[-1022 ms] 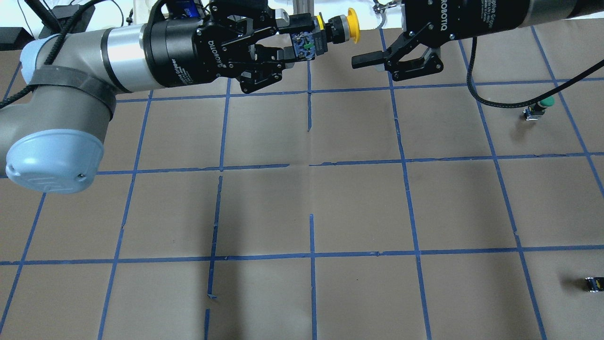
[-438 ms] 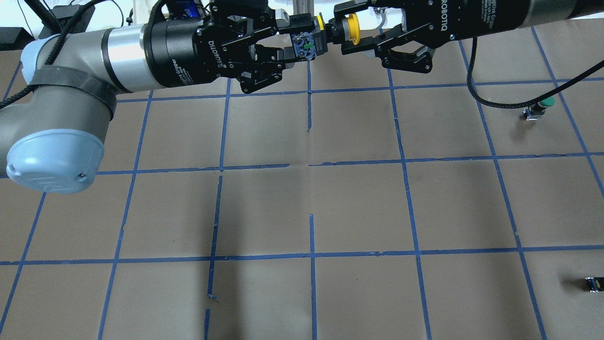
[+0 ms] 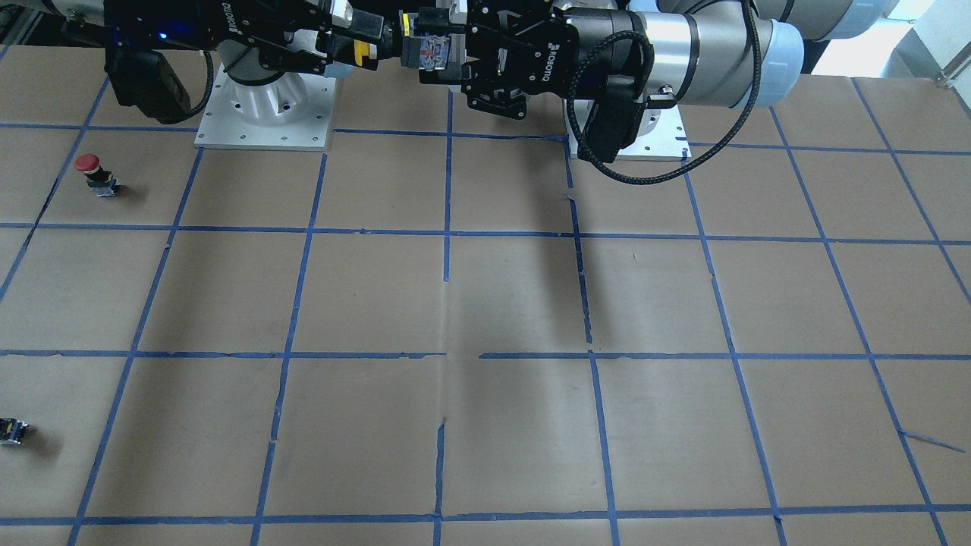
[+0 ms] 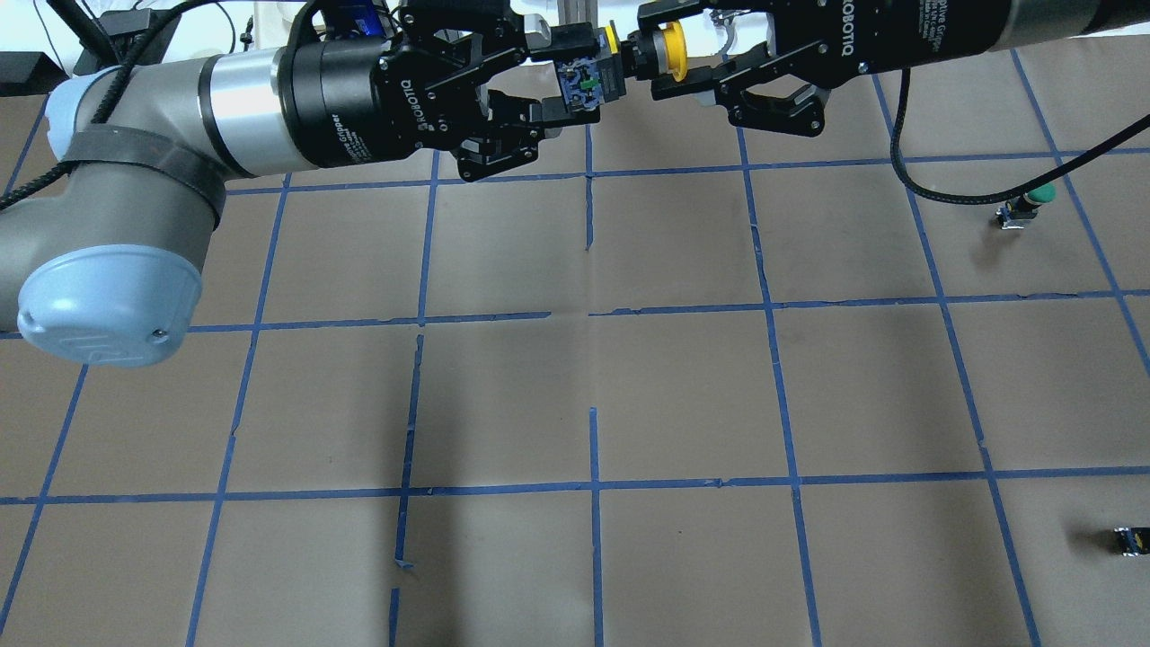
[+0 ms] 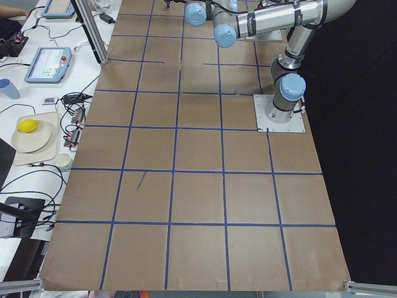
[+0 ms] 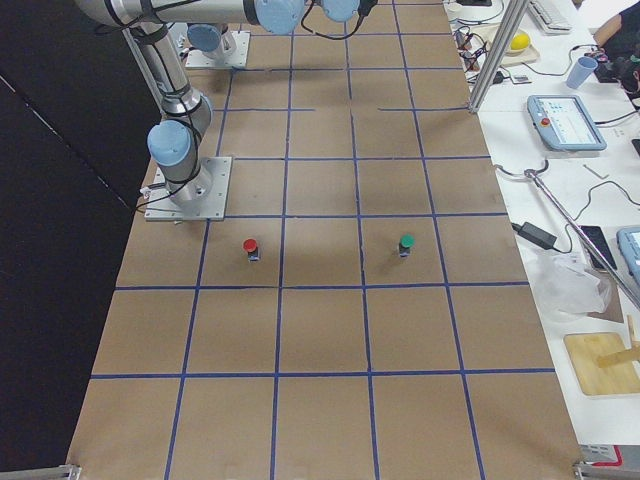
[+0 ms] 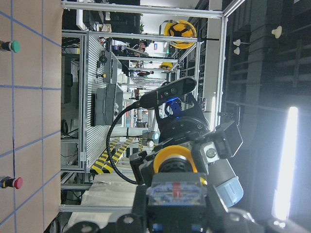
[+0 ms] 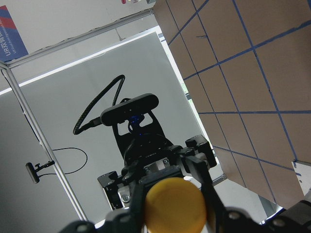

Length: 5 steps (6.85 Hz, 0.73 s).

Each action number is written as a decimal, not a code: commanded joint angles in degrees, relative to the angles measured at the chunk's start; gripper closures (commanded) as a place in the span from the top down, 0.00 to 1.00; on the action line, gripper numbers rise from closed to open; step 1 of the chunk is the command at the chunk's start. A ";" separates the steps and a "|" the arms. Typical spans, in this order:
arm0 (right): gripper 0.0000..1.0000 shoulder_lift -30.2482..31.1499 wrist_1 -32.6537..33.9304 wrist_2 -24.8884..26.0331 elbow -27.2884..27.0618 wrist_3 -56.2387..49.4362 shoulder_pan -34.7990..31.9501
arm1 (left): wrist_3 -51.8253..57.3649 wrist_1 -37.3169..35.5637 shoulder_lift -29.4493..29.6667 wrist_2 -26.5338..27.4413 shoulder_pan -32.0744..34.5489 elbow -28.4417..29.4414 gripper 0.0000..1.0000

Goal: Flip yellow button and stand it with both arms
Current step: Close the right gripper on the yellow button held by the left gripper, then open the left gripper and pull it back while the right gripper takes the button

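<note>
The yellow button (image 4: 669, 49) is held in the air, lying sideways, high above the middle of the table. My left gripper (image 4: 568, 76) is opening around its black-and-grey block body (image 4: 586, 85). My right gripper (image 4: 669, 51) faces it, with one finger on either side of the yellow cap, closed against it. In the front view the cap (image 3: 362, 50) sits between the right gripper (image 3: 356, 45) and the left gripper (image 3: 440, 49). The right wrist view shows the cap (image 8: 175, 204) close up, and the left wrist view shows it (image 7: 175, 158) behind the block.
A green-capped button (image 4: 1033, 199) stands at the right. A red-capped button (image 3: 91, 167) stands near the right arm's base plate (image 3: 265, 129). The table is brown paper with a blue tape grid.
My right gripper moved left onto the yellow cap and its fingers closed in around it. My left gripper began to open around the block and barely moved.
</note>
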<state>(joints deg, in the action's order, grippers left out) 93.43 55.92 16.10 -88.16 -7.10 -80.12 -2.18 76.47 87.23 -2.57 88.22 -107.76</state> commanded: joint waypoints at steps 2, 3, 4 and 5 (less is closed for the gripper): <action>0.32 0.00 0.07 0.41 0.01 0.06 0.05 | -0.63 0.08 0.05 0.20 0.11 0.00 1.00; 0.32 -0.09 0.50 0.59 0.10 2.07 0.32 | -0.80 0.08 0.31 0.29 -0.32 0.09 1.00; 0.32 -0.09 3.46 8.51 -0.08 4.09 2.15 | -1.50 0.08 1.00 1.77 -0.76 0.61 1.00; 0.32 -0.09 5.41 18.42 -0.08 4.80 2.77 | -1.59 -0.09 0.92 6.22 -2.33 0.88 1.00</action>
<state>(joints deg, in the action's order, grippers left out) 93.35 59.01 25.00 -88.19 -3.58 -78.36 -3.50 76.51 87.99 0.03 87.18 -107.22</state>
